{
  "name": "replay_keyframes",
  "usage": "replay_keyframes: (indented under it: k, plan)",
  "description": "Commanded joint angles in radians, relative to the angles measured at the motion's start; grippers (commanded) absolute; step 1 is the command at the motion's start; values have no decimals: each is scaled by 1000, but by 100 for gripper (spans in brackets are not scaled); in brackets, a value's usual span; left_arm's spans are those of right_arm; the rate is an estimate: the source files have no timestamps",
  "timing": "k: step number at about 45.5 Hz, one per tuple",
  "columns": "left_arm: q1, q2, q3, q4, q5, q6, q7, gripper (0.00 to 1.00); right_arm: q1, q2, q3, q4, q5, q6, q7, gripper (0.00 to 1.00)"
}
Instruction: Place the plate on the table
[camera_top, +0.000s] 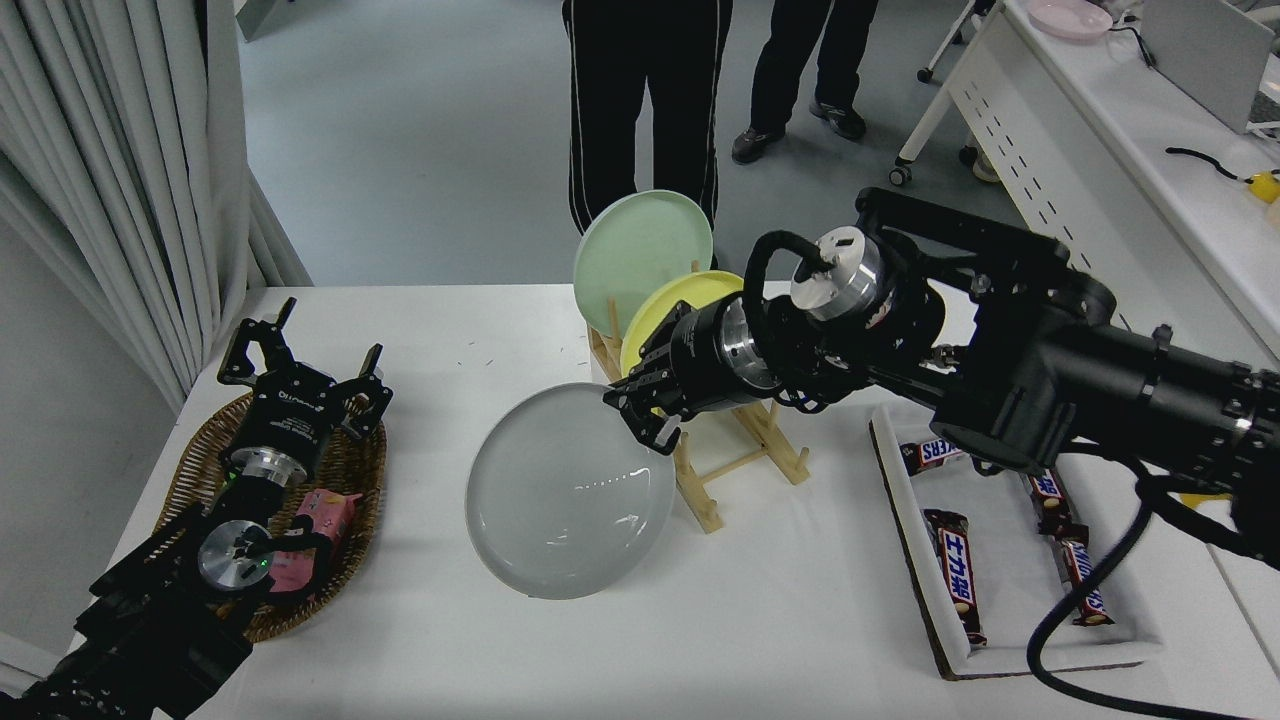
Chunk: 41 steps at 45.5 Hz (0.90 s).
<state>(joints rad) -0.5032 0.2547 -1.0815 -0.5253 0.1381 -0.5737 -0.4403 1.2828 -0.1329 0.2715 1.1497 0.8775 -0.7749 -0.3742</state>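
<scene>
One smooth round grey plate (565, 495) pinched by right hand (640, 420).

Three plates are showing: one grey plate (565, 495), one yellow plate (668, 312) and one pale green plate (640, 255). One wooden rack (735, 470) is standing on the one white counter (480, 330). One wicker basket (345, 480) is holding one pink packet (325, 515). One white tray (1010, 655) is carrying four chocolate bars (958, 585). Two people (640, 90) are standing beyond. Two black grippers are appearing, the left gripper (300, 365) and the right gripper (640, 415).
</scene>
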Motion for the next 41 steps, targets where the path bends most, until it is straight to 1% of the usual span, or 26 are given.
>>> replay_keyframes:
  k: [1, 32, 41]
  plan:
    - [0, 0, 0, -1, 0, 0, 0, 100, -39, 131, -9, -163, 8, -10, 0, 0]
    - [0, 0, 0, -1, 0, 0, 0, 100, -218, 133, 8, -317, 75, -10, -11, 0]
    - [0, 0, 0, -1, 0, 0, 0, 100, -261, 133, 8, -321, 77, -10, -9, 0]
